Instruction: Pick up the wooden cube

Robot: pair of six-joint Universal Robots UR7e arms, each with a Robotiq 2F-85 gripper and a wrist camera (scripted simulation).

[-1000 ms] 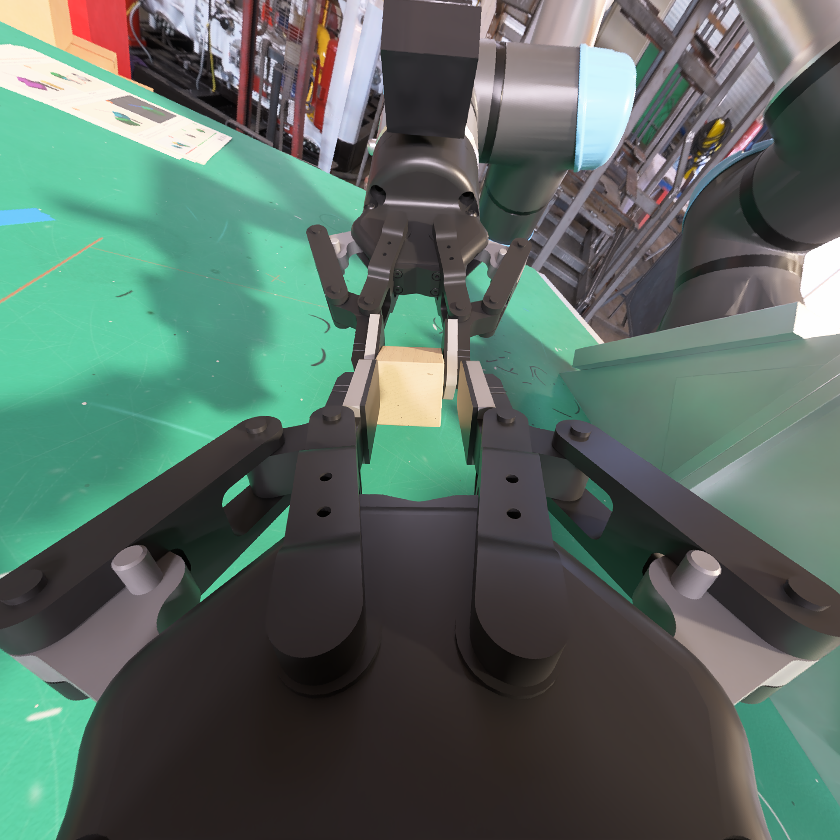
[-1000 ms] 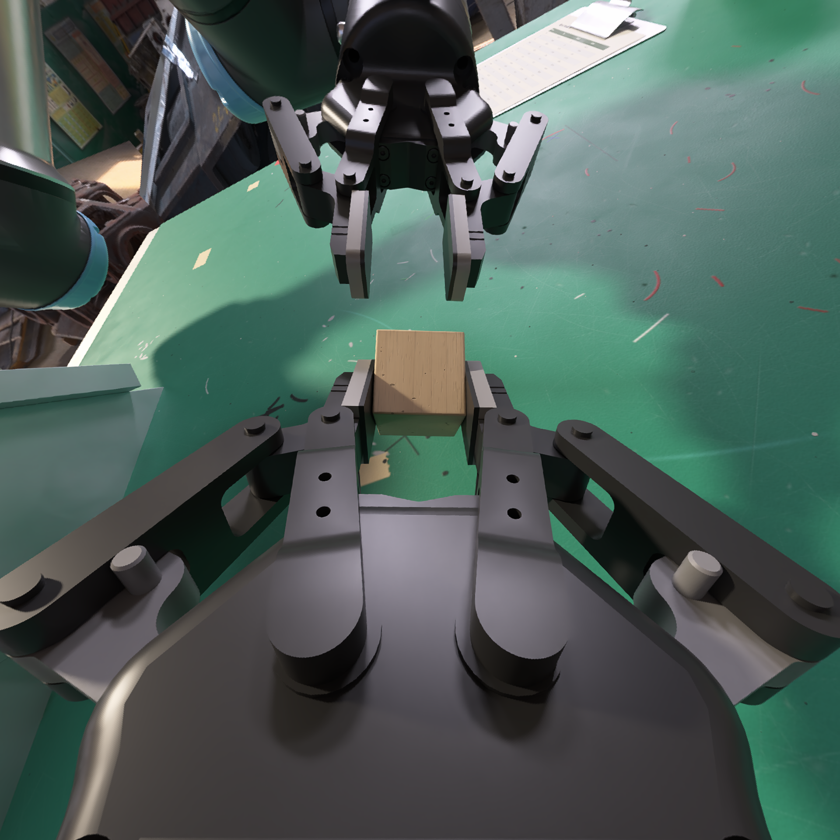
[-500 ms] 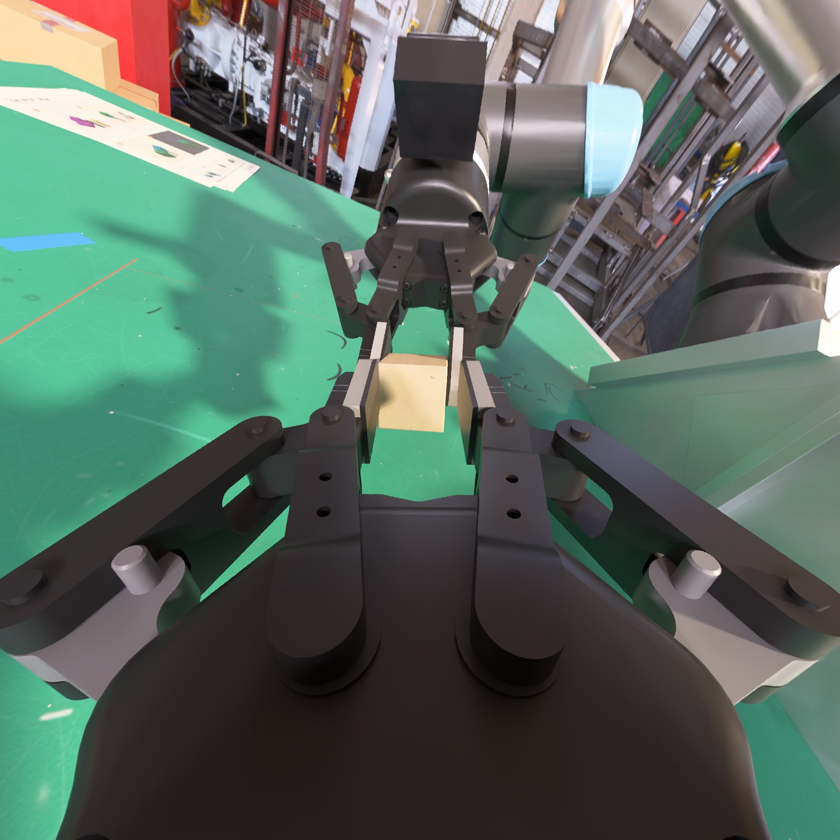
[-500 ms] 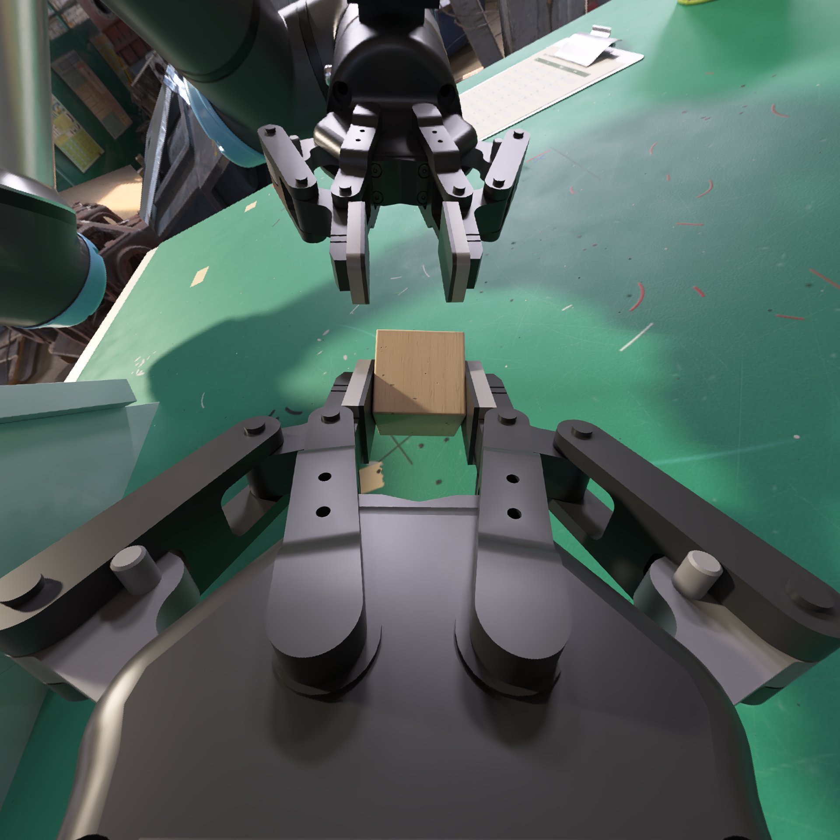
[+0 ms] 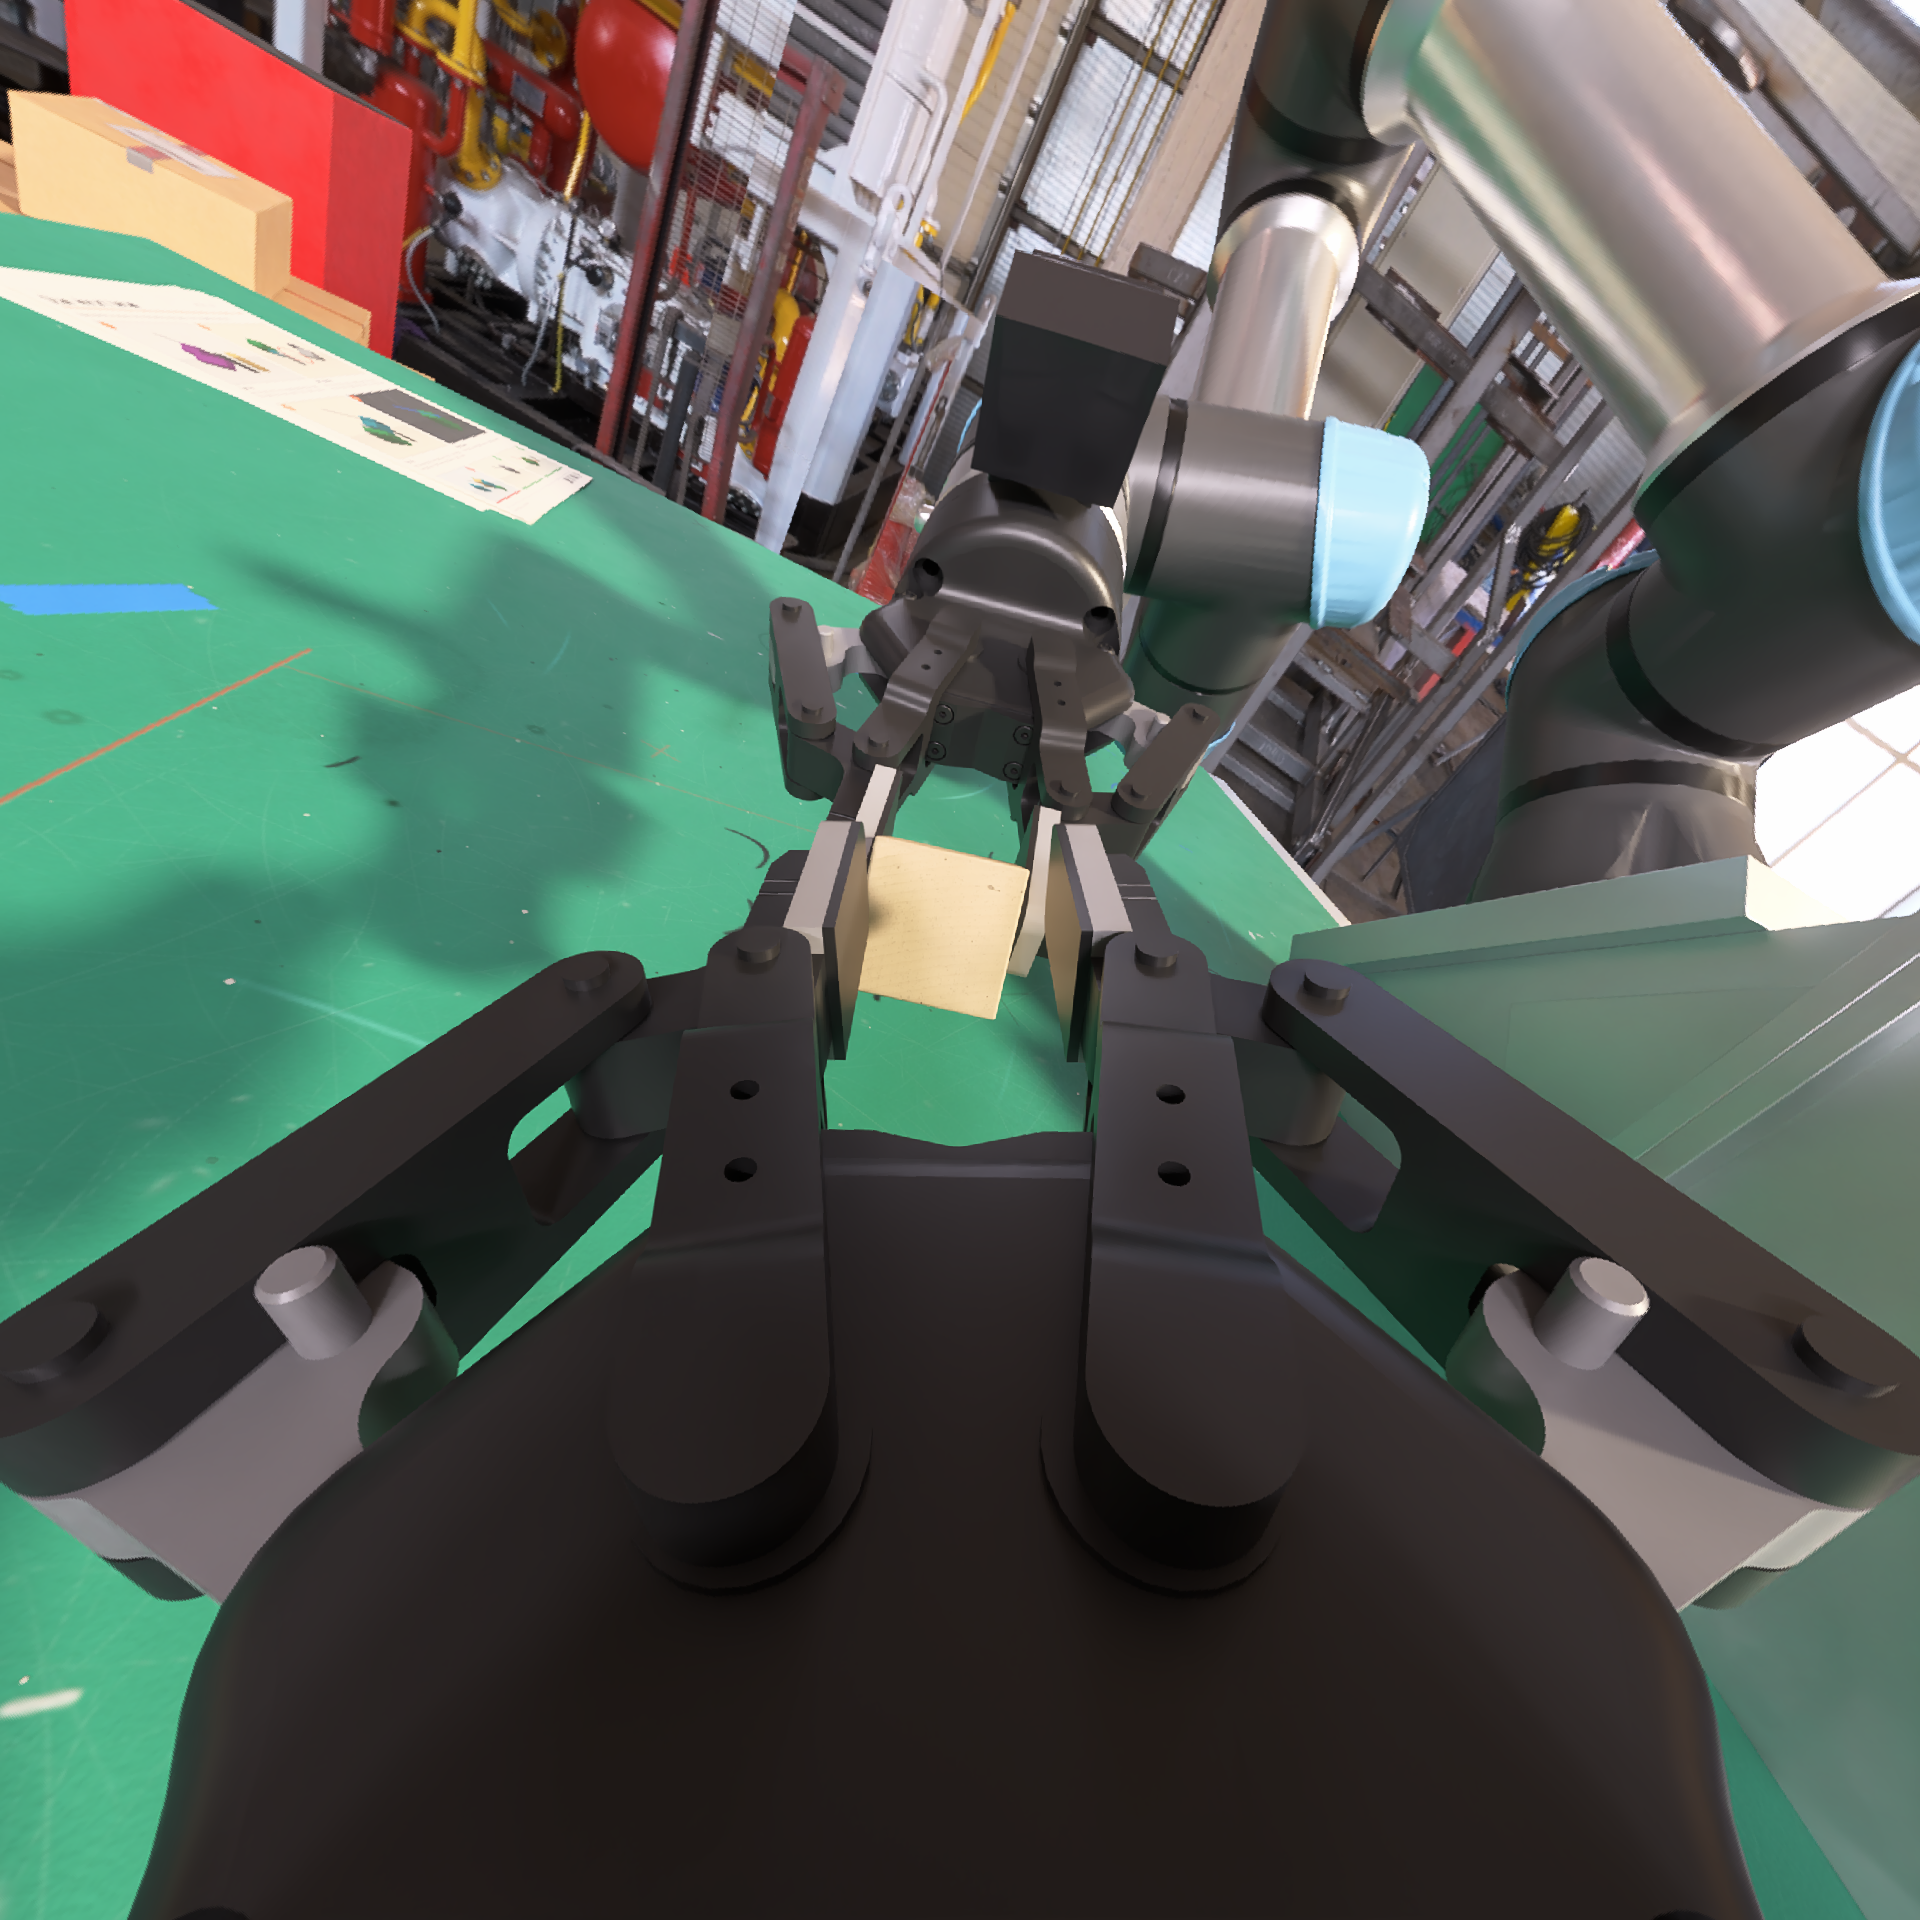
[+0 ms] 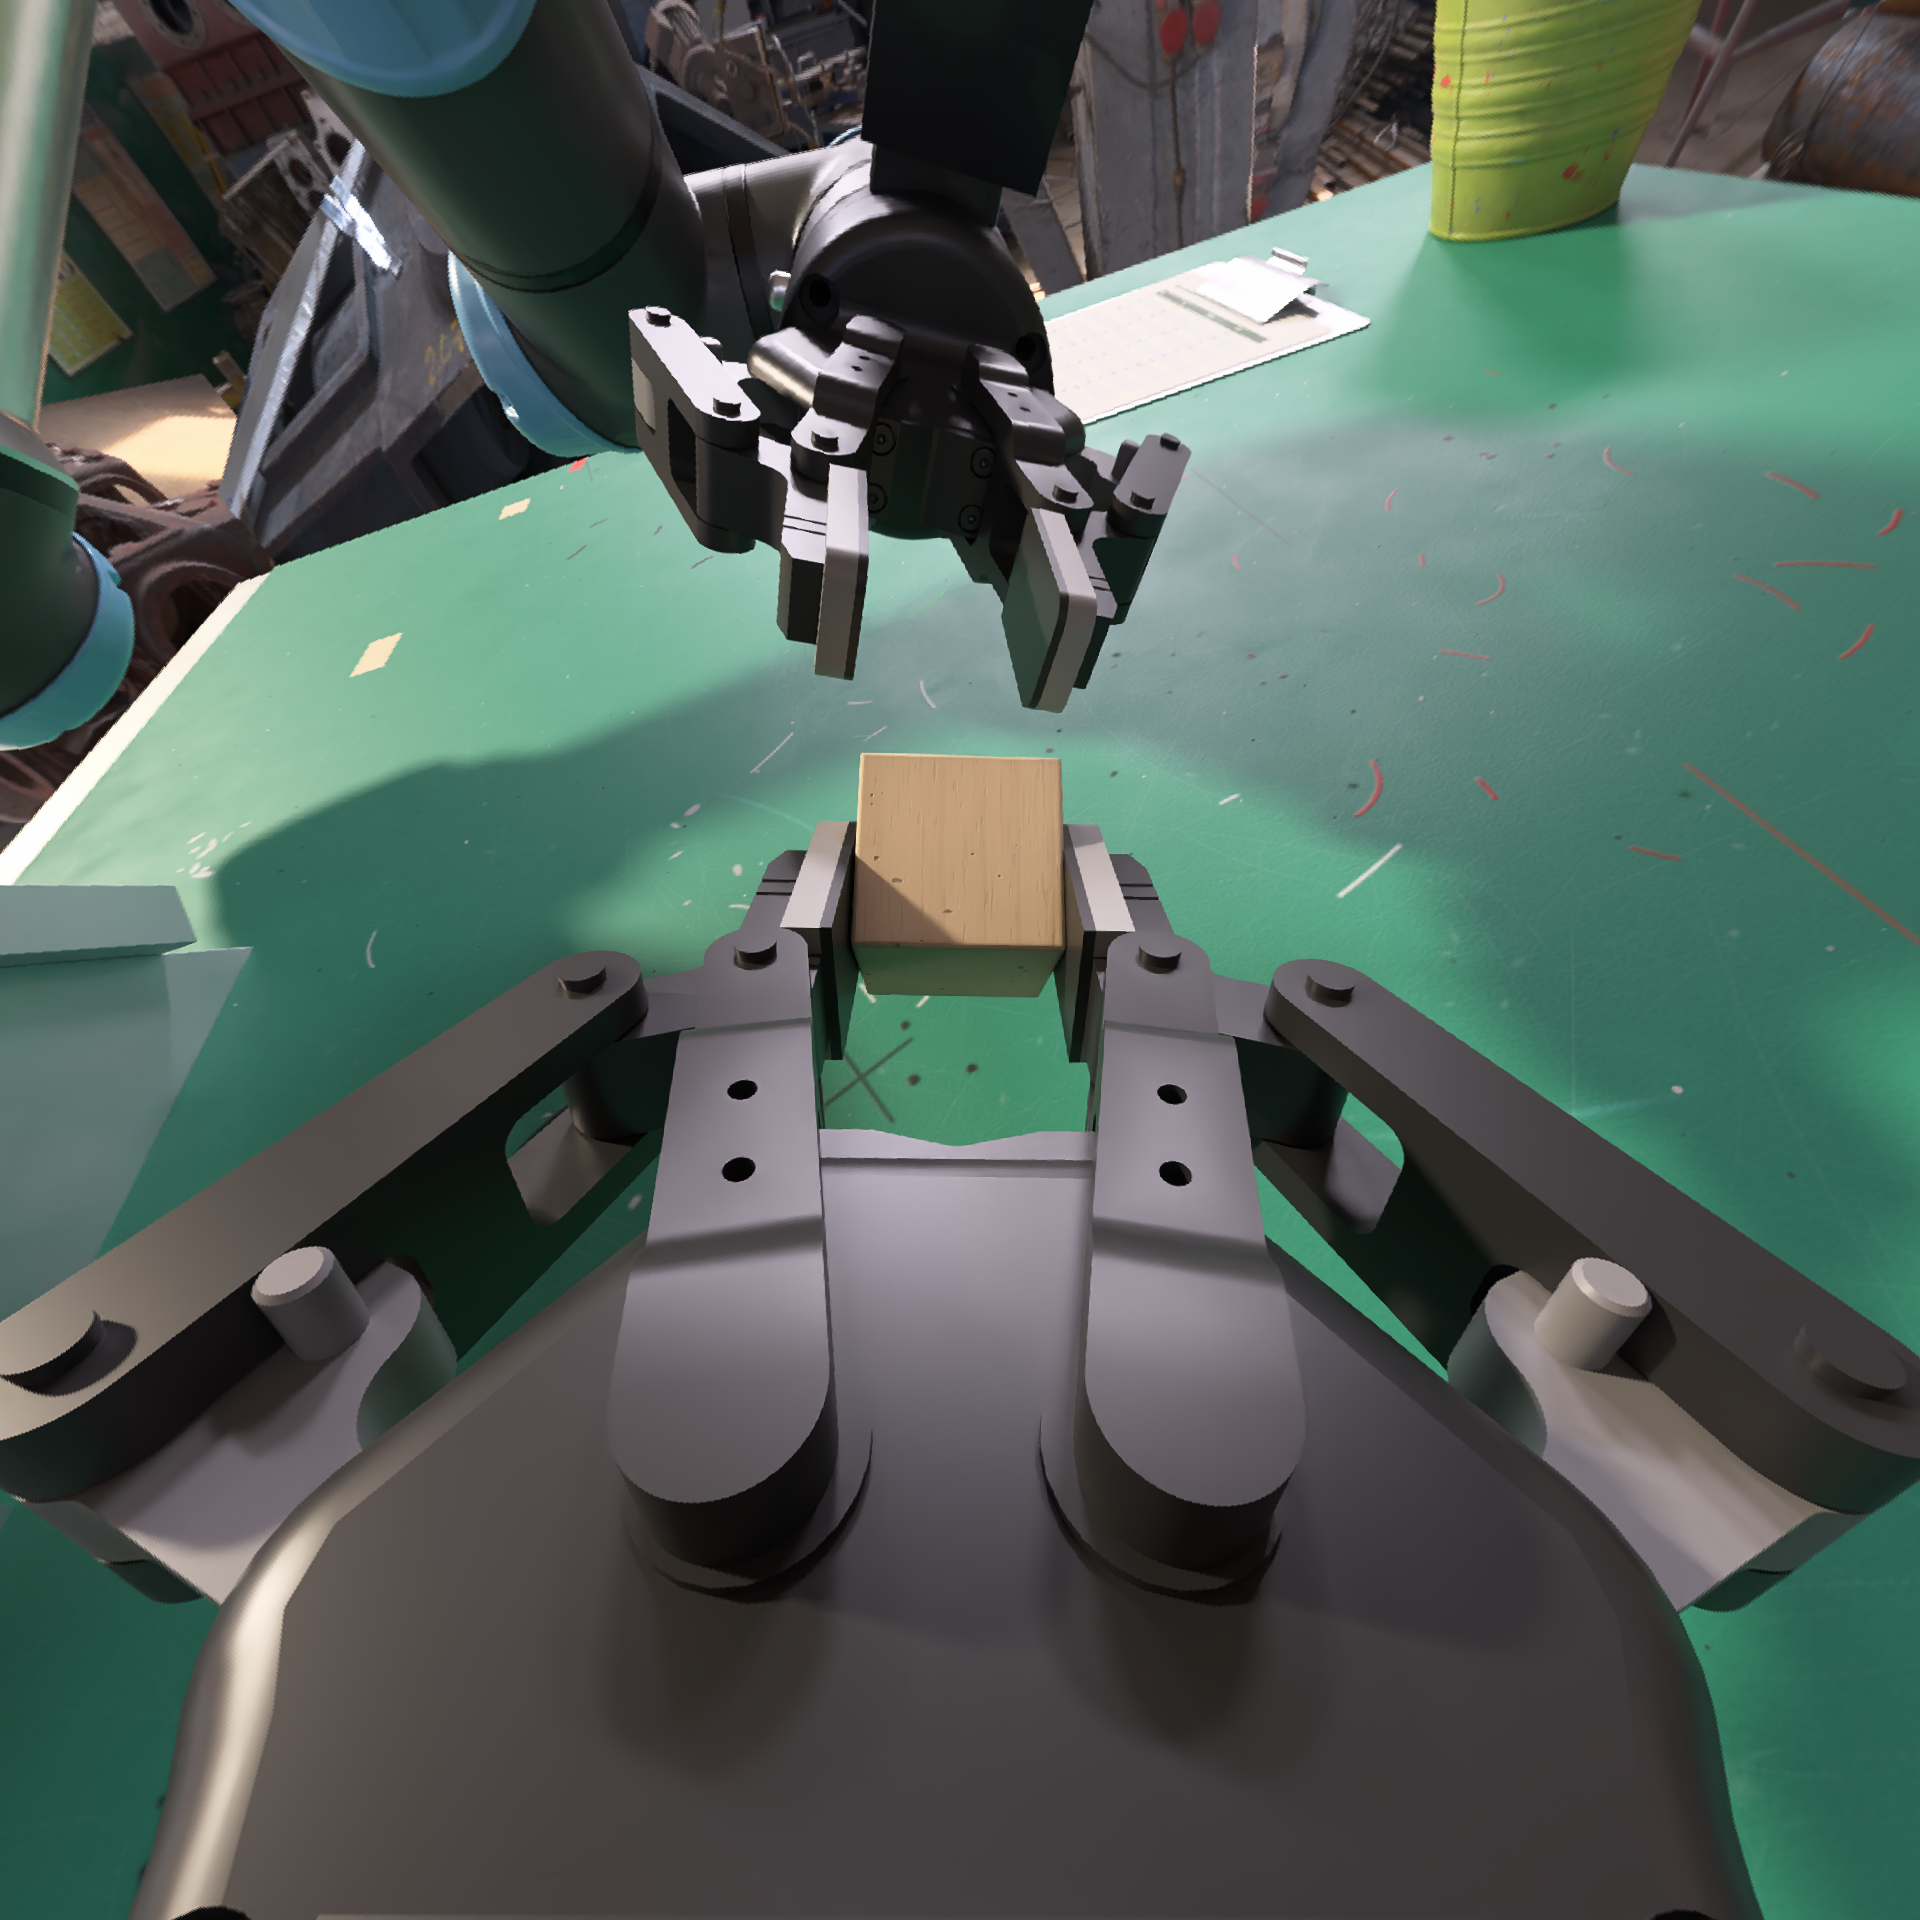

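The wooden cube [image 6: 956, 852] is a light tan block. My right gripper [image 6: 958, 873] is shut on its two sides and holds it above the green table [image 6: 1455, 831]. My left gripper [image 6: 940, 655] faces it from beyond, open and empty, fingertips a short way off the cube. In the left wrist view, my left gripper [image 5: 951, 894] is open. The cube [image 5: 940, 925] shows through the gap just past its pads. The right gripper [image 5: 951, 862] grips the cube from the far side.
A grey-green box [image 5: 1662, 1091] stands at the right, and also shows in the right wrist view [image 6: 94, 935]. Printed sheets [image 5: 312, 384] and a cardboard box [image 5: 135, 187] lie far left. A clipboard [image 6: 1195, 332] and a yellow-green container [image 6: 1527, 114] sit at the far table edge.
My right gripper has kept hold of the cube and risen higher off the table. My left gripper has stayed open, drawn back a little from the cube and twisted slightly.
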